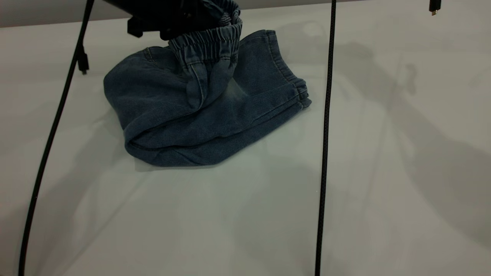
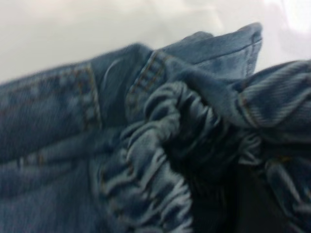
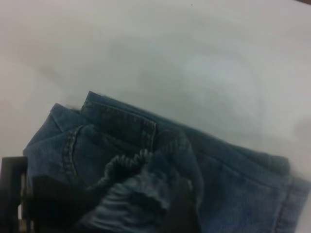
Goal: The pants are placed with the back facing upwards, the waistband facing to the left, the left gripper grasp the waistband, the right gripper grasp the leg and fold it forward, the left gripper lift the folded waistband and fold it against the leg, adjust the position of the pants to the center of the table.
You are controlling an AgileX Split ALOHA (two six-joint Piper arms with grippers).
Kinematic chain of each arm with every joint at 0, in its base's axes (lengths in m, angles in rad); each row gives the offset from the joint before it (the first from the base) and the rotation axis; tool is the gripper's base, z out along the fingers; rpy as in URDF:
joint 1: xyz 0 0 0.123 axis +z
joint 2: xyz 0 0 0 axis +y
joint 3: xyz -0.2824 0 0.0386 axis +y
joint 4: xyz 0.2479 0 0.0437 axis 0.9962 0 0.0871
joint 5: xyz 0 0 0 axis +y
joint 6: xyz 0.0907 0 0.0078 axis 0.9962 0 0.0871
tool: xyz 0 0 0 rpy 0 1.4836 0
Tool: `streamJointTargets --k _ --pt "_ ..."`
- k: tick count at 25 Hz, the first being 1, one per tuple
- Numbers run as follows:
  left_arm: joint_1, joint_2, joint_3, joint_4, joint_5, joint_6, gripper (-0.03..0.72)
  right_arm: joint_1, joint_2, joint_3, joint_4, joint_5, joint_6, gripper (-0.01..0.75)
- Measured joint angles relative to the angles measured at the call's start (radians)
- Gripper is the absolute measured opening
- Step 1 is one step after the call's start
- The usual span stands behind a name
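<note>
Exterior: pants (image 1: 191,115) folded lengthwise on table (image 1: 245,214), upper left of centre; left gripper (image 1: 168,19) at top edge, waistband (image 1: 207,40) lifted, fingers clamped on it. Stitched hems (image 1: 301,92) lie to right.
Left wrist: only gathered waistband (image 2: 160,160) close-up, pocket stitching (image 2: 87,97).
Right wrist: pants (image 3: 233,174) from above, left gripper (image 3: 29,194) at their edge; right gripper unseen.

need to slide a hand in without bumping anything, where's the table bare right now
The table is bare right of the pants, beyond the hanging cable, and across the whole near strip in front of the fold. It is crowded at the far edge, where the left claw lifts the waistband.
</note>
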Motion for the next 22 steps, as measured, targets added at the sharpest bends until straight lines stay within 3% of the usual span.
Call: streamJointTargets --k 4,8,13,22 --pt "0.001 -0.051 -0.011 -0.001 0.021 0.133 0.430 0.001 0.000 0.000 0.000 0.000 0.000 0.539" --pt "0.002 -0.128 -0.011 -0.001 0.005 0.249 0.554 0.001 0.000 0.000 -0.002 0.000 0.000 0.539" --pt "0.002 -0.253 -0.011 0.021 0.039 0.268 0.566 0.001 0.000 0.000 -0.002 0.000 0.000 0.539" --pt "0.023 -0.493 -0.010 0.293 0.084 0.098 0.557 0.023 0.000 0.012 0.004 -0.003 0.000 0.539"
